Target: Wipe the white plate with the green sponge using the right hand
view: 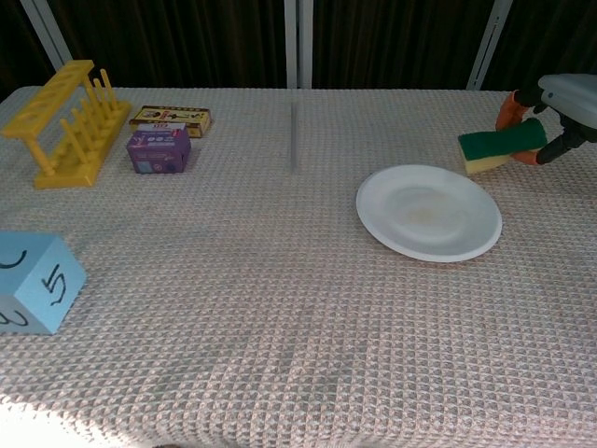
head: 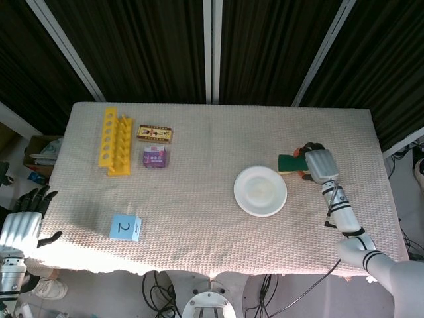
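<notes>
The white plate [head: 260, 190] [view: 428, 211] lies empty on the table, right of centre. My right hand [head: 317, 163] [view: 563, 105] grips the green sponge [head: 289, 162] [view: 499, 147] just beyond the plate's far right rim. In the chest view the sponge is tilted, its yellow underside showing, and it is lifted off the cloth. My left hand [head: 21, 224] hangs off the table's left edge, fingers spread and holding nothing.
A yellow rack [head: 115, 141] [view: 68, 122], a flat printed box [head: 154, 134] [view: 170, 118] and a small purple box [head: 154, 158] [view: 159, 149] stand at the far left. A light blue cube marked 2 [head: 125, 227] [view: 28, 280] sits near the front left edge.
</notes>
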Controlling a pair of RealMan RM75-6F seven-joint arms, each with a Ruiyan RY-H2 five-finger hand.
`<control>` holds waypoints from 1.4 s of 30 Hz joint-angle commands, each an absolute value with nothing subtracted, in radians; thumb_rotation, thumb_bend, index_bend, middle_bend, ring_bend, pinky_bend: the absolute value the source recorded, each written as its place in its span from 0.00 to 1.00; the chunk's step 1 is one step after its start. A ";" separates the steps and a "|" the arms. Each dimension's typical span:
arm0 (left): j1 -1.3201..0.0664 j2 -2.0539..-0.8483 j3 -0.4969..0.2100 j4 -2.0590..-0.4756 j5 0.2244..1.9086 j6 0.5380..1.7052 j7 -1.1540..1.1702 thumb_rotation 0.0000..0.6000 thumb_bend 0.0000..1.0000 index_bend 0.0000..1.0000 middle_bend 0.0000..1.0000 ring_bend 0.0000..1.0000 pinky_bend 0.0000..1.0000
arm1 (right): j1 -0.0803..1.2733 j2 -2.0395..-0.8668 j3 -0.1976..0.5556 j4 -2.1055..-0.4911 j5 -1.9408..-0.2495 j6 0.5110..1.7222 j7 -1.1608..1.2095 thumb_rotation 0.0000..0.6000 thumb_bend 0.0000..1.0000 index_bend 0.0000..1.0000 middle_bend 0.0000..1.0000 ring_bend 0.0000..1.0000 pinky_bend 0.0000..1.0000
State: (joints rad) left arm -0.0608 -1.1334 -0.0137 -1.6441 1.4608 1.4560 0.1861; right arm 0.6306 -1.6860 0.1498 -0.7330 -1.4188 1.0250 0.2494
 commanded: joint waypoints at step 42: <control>-0.059 -1.154 -0.008 -1.622 1.465 1.457 0.164 1.00 0.11 0.15 0.07 0.07 0.14 | 0.630 -1.725 -0.073 -0.663 -1.763 1.325 0.148 1.00 0.48 0.99 0.62 0.47 0.45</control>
